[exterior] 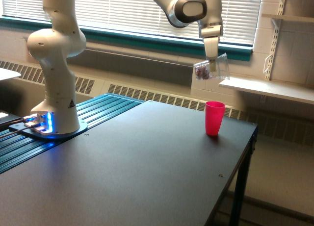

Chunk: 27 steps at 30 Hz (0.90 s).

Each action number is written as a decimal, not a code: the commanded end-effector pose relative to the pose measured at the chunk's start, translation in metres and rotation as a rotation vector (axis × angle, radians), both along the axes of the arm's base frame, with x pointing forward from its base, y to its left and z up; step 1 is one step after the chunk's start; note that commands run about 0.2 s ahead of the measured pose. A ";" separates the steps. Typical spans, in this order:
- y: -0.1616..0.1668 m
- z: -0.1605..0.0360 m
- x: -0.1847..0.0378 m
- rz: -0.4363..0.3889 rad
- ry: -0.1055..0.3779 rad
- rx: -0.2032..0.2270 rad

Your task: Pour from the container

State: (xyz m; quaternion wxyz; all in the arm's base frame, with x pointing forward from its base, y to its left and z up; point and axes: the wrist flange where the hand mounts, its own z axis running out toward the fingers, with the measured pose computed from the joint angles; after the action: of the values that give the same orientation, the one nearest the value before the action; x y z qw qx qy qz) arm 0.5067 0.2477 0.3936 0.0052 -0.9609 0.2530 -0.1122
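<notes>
The container (pixel 212 68), a small clear plastic cup with dark-reddish bits inside, hangs tilted almost on its side in the exterior view. My gripper (pixel 211 63) is shut on it from above. It floats well above the pink cup (pixel 214 118), which stands upright on the black table (pixel 147 172) near its far right edge. The reddish bits sit at the cup's left end, its bottom. Nothing is seen falling from it.
The arm's white base (pixel 55 96) stands at the exterior view's left on a blue ribbed surface (pixel 73 138). A white shelf (pixel 267 88) juts from the wall right of the container. The window sill (pixel 147 39) and blinds run behind.
</notes>
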 end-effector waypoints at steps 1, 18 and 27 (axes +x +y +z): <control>0.014 0.013 0.002 -0.085 -0.013 0.025; 0.044 -0.042 -0.050 -0.186 0.156 -0.002; 0.045 -0.059 -0.054 -0.270 0.199 -0.001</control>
State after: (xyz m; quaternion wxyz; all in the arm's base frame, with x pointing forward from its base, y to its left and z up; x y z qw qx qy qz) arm 0.4498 0.2972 0.3395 -0.0299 -0.9432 0.3300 -0.0230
